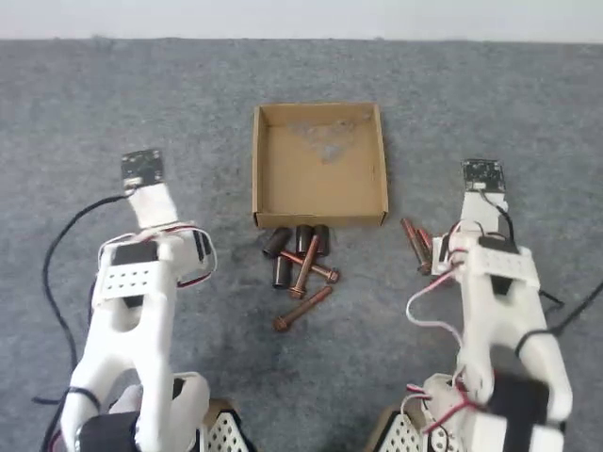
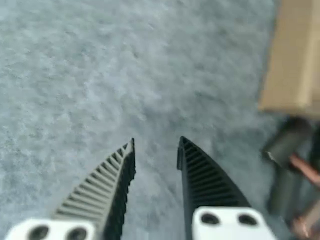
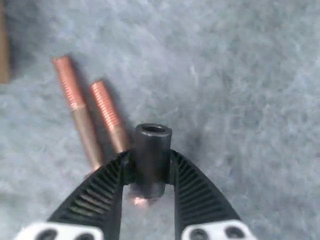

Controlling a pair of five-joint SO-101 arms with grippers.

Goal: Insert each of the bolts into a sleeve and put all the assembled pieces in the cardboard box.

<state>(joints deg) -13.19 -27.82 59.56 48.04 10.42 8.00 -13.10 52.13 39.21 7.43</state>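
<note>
Sleeve [image 3: 152, 142] is clamped in my right claw [image 3: 150, 159], jaws closed down to its width. They grip the lower half, so the open bore end points away from the claw. I read that as presenting the hole for a bolt. There's a coppery glint at the sleeve's near end, and I can't tell if anything is in there. Two bolts [image 3: 74, 102] lie side by side on the mat [image 1: 94, 94] just beside the sleeve, threaded ends away from me and well apart from the pile, so they're likely the handiest to feed. Left claw [image 2: 157, 142] hangs over bare mat, jaws part open, holding and touching nothing. I take it as the free one for picking. Pile [image 1: 303, 256] of other sleeves and bolts lies just in front of the box [image 1: 292, 184], between the arms, with some bolts lying across each other. No assembled pieces visible in the box, so I judge the task is early. Likely next: left claw takes a bolt and feeds it into the held bore. Alignment is the risk, since the bore is narrow and the sleeve could tilt in the pads.
</note>
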